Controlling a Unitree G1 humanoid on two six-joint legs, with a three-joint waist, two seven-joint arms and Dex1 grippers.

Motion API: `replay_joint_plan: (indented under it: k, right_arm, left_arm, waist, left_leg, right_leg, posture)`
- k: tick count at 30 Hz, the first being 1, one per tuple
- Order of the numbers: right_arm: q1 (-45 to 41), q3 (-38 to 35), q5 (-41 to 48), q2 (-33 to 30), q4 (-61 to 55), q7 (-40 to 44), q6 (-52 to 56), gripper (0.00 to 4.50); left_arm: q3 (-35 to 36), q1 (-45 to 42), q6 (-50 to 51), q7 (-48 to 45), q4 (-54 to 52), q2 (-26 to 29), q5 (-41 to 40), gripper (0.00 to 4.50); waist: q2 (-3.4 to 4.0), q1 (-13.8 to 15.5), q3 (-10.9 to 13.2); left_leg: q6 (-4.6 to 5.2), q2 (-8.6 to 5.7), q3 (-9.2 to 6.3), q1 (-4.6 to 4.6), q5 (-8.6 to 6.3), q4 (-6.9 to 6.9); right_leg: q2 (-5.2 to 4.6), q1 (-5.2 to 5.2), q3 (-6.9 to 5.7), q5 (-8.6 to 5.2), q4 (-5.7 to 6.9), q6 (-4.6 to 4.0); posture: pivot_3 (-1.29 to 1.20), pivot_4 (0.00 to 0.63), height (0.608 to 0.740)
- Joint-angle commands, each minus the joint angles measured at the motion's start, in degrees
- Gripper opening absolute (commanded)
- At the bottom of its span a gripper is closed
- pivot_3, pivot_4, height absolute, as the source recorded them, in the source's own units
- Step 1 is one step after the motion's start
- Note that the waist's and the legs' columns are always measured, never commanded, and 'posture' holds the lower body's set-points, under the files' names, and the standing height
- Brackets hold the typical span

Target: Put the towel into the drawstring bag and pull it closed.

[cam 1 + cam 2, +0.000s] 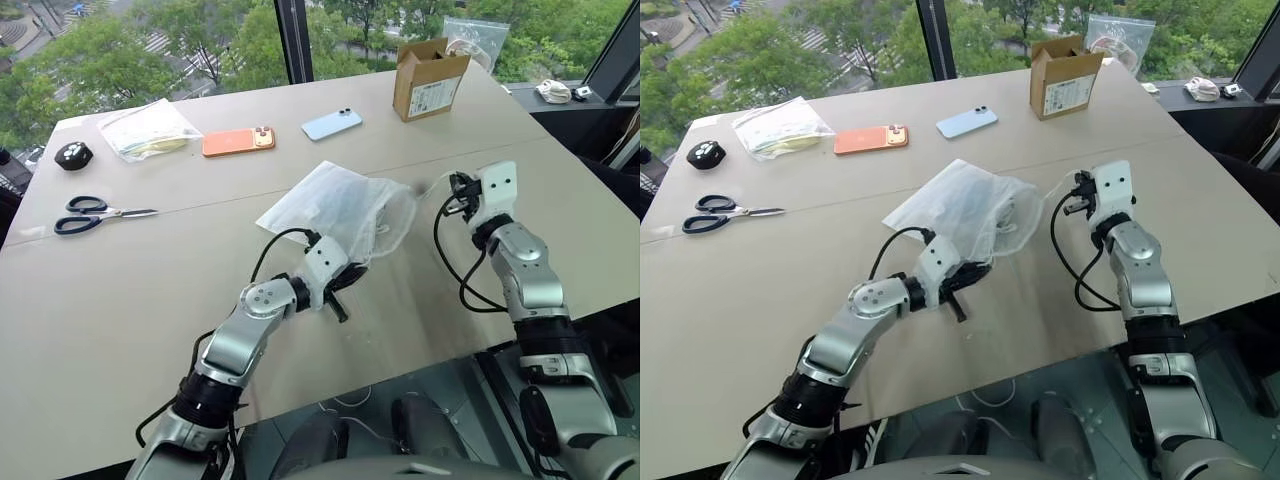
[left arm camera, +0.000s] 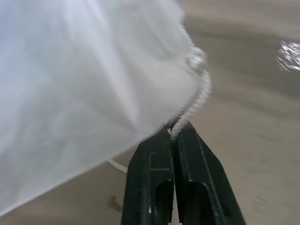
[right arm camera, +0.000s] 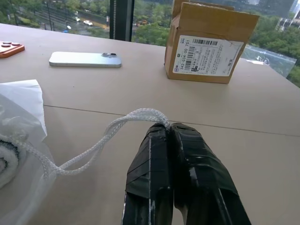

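Left gripper (image 2: 172, 133): jaws pinched on a cord (image 2: 197, 101) at the drawstring bag (image 1: 340, 205) mouth, ready to pull.
Right gripper (image 3: 169, 127): jaws clamp the opposite cord loop (image 3: 117, 126), for counter-tension.
Towel (image 3: 5, 159): inside the bag, on the counter (image 1: 150, 290).

- Thin white, half-translucent fabric drawstring bag (image 1: 340, 205), softly creased.
- Twisted white cord (image 3: 101, 140), rough-looking.
- Fluffy terry towel (image 3: 7, 161) showing through the fabric.
- Matt beige smooth table (image 1: 120, 300).
- Brown cardboard box (image 3: 211, 40) with a paper label.
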Motion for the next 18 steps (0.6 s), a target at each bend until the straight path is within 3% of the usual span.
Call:
replay_joint_plan:
  k: [1,6,12,18]
  right_arm:
    - [-0.3,-1.0,0.6,-0.2,-2.7,-0.3,-0.3,0.00]
    - [-1.4,-2.3,-0.9,-0.7,-1.1,-3.7,-1.1,0.00]
    - [-3.6,-5.1,-2.8,-1.2,1.7,-10.8,-3.1,0.00]
    - [-5.8,-8.8,-4.4,-2.5,4.8,-18.6,-5.3,0.00]
  left_arm:
    - [2.3,0.7,-1.8,2.1,-0.5,-0.8,0.2,0.04]
    - [8.1,1.5,-9.1,13.7,1.9,-1.9,6.2,0.04]
    - [15.4,-5.4,-18.1,34.3,11.3,1.1,19.4,0.04]
    - [20.9,-10.2,-20.1,45.1,14.6,2.8,24.2,0.04]
  waist:
    - [0.00,0.1,0.0]
    - [0.00,0.1,0.0]
    - [-0.01,0.7,0.0]
    - [-0.02,0.8,0.0]
  left_leg:
    - [0.00,0.00,0.00,0.00,0.00,0.00]
    - [0.00,0.00,0.00,0.01,0.00,0.01]
    - [0.00,0.00,0.02,0.00,0.00,0.02]
    - [0.00,-0.02,0.04,-0.02,0.00,0.11]
  right_leg:
    - [0.00,0.00,0.00,0.00,0.00,0.00]
    - [0.00,-0.01,-0.01,0.00,0.00,0.00]
    - [0.00,-0.01,-0.01,0.00,0.04,0.00]
    - [-0.05,-0.01,-0.02,0.01,0.01,0.01]
  posture:
    - [0.00,0.150,0.740]
    - [0.00,0.150,0.740]
    - [0.00,0.150,0.740]
    - [0.00,0.150,0.740]
